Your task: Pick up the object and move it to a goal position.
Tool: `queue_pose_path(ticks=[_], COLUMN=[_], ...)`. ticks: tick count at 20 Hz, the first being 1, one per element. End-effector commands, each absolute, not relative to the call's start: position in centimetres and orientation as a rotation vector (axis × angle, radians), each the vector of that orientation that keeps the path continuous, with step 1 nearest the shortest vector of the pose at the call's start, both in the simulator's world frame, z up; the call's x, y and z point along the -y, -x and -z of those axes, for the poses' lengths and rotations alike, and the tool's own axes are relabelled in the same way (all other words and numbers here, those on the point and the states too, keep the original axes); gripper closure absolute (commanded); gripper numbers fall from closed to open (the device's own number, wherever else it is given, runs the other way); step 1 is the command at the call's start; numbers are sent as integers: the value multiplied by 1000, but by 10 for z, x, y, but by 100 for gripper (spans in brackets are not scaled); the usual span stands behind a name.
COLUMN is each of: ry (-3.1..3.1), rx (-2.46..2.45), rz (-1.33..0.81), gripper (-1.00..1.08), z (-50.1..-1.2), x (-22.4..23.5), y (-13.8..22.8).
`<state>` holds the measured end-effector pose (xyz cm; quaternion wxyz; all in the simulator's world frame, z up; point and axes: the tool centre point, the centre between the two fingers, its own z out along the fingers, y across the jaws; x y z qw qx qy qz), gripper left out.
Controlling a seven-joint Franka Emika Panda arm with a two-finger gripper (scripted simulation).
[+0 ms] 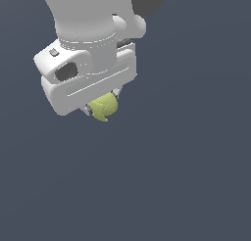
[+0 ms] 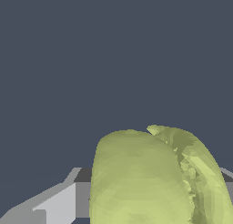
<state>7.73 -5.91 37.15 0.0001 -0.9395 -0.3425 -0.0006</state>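
Observation:
The object (image 1: 103,108) is a small yellow-green lumpy item with a pointed nub. It sits between the fingers of my gripper (image 1: 102,104), just under the white hand, in the upper left of the exterior view. The gripper is shut on it and holds it off the dark surface. The fingers are mostly hidden behind the hand and the object. In the wrist view the object (image 2: 150,177) fills the near part of the picture, with a grey finger (image 2: 54,205) showing on each side of it, the right one only partly.
A plain dark blue-grey surface (image 1: 186,176) fills the rest of both views. The white arm (image 1: 83,19) rises out of the exterior view's top. No other objects or goal marker show.

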Motion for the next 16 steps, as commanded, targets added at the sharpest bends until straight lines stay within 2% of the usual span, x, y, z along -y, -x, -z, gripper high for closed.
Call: queue_pose_path(ticks=[1, 16], ry=[2951, 2952], rx=[1076, 1075], rz=[0, 0], gripper=[108, 108], z=[-395, -480], x=[64, 81], y=[-76, -76])
